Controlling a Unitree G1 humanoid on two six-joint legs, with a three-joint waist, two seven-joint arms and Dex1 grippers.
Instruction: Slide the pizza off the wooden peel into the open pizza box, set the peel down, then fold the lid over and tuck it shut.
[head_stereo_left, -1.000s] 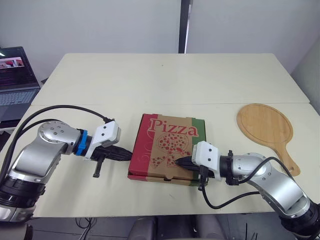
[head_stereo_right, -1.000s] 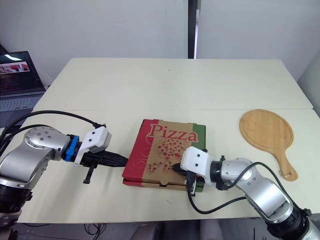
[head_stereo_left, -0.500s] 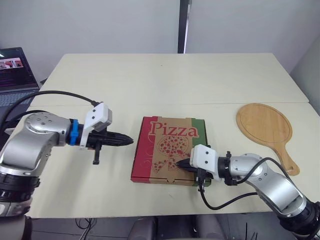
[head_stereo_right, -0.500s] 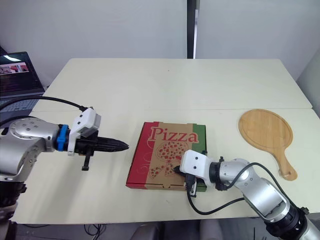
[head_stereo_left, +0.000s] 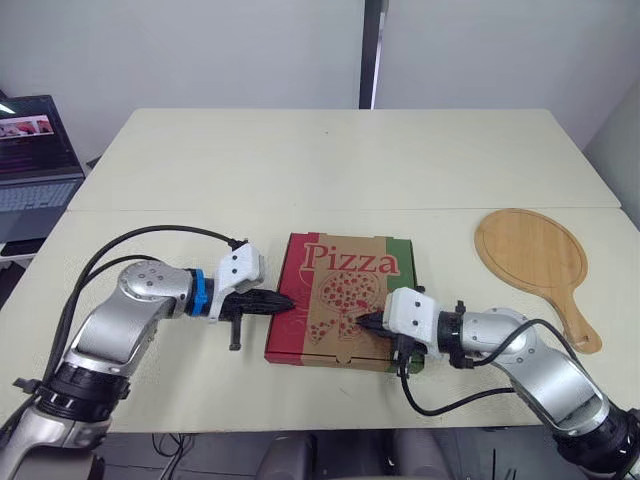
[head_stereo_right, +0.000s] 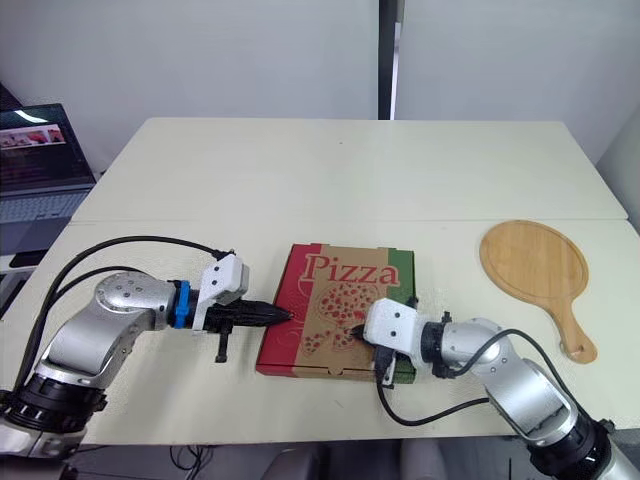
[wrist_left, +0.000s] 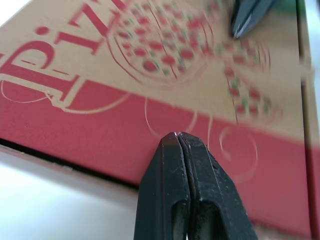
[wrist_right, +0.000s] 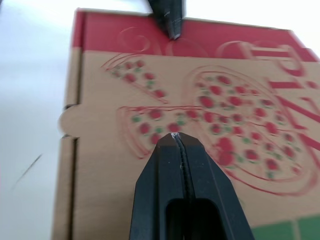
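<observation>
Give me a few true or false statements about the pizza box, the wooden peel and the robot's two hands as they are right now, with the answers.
1. The pizza box has its lid folded down. True.
2. The wooden peel lies on top of the box. False: it lies on the table, to the robot's right of the box and apart from it.
3. Both hands have their fingers shut. True: the left hand and the right hand each show fingers pressed together.
4. A pizza sits on the peel. False: its board is bare.
5. The right hand grips the peel's handle. False: its tip is over the printed pizza on the box lid.
</observation>
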